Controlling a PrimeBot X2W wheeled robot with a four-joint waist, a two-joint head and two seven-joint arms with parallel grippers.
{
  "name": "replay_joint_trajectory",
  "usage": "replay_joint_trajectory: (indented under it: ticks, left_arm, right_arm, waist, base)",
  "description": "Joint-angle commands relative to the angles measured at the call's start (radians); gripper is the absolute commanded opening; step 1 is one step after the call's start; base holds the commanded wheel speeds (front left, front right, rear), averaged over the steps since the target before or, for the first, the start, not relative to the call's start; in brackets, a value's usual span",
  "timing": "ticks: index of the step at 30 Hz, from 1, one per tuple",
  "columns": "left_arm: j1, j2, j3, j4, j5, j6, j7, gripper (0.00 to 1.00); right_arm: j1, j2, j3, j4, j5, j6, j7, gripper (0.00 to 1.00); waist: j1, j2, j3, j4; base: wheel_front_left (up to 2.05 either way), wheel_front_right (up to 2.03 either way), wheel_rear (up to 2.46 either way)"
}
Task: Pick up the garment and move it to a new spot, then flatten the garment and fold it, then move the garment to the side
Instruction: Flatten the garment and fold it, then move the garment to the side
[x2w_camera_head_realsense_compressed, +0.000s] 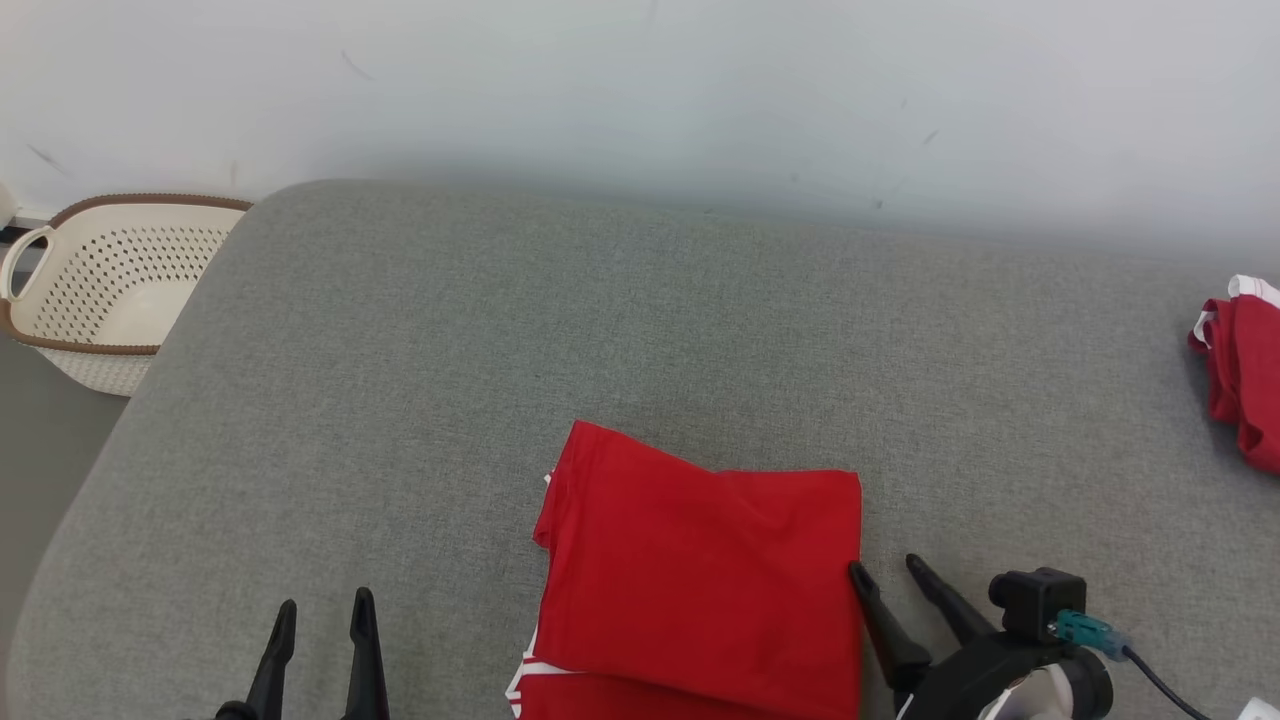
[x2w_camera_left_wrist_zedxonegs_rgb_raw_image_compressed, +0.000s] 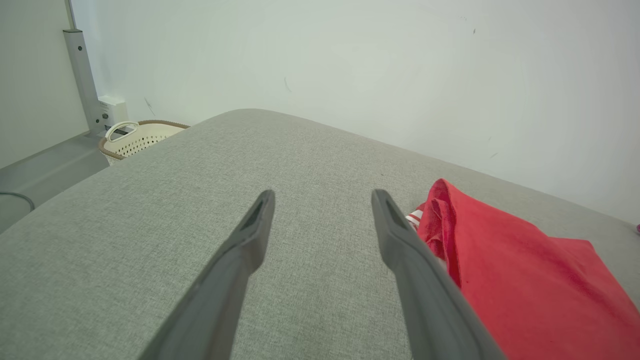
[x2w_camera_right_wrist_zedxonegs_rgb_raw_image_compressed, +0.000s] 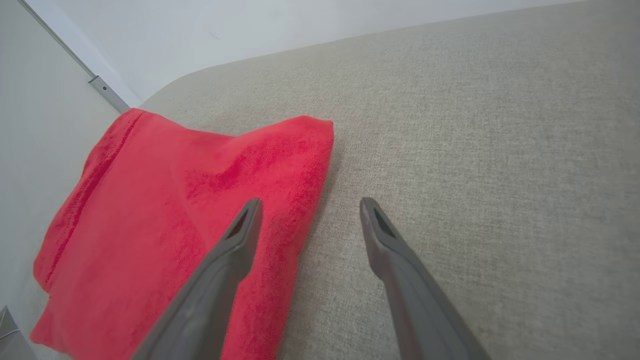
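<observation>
The garment (x2w_camera_head_realsense_compressed: 700, 570) is red with white trim, folded into a rough rectangle on the grey cushioned surface (x2w_camera_head_realsense_compressed: 450, 380), near the front middle. It also lies at the right of the left wrist view (x2w_camera_left_wrist_zedxonegs_rgb_raw_image_compressed: 525, 280) and at the left of the right wrist view (x2w_camera_right_wrist_zedxonegs_rgb_raw_image_compressed: 175, 220). My right gripper (x2w_camera_head_realsense_compressed: 885, 568) stands open at the garment's right edge, one finger over the cloth, nothing between the fingers (x2w_camera_right_wrist_zedxonegs_rgb_raw_image_compressed: 240, 240). My left gripper (x2w_camera_head_realsense_compressed: 320, 605) is open to the left of the garment, apart from it, above bare fabric (x2w_camera_left_wrist_zedxonegs_rgb_raw_image_compressed: 322, 197).
A cream perforated basket (x2w_camera_head_realsense_compressed: 110, 290) with a brown rim stands on the floor off the surface's far left corner. Another red and white piece of cloth (x2w_camera_head_realsense_compressed: 1240, 370) lies at the right edge. A white wall runs behind the surface.
</observation>
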Motion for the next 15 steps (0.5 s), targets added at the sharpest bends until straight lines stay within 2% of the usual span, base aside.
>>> replay_joint_trajectory:
  ticks: [1,15]
  left_arm:
    - [0.014,0.001,0.0,-0.003,0.002,0.003,-0.004,1.0]
    - [-0.004,0.001,-0.003,0.013,-0.009,-0.01,-0.004,1.0]
  right_arm:
    - [0.004,0.005,0.005,0.001,0.007,0.0,0.003,1.0]
    - [-0.039,0.029,0.11,0.077,0.104,0.0,0.072,1.0]
  waist:
    - [0.0,0.0,0.001,0.0]
    - [0.0,0.0,0.018,0.02]
  base:
    - [0.0,0.0,0.0]
    - [0.0,0.0,0.0]
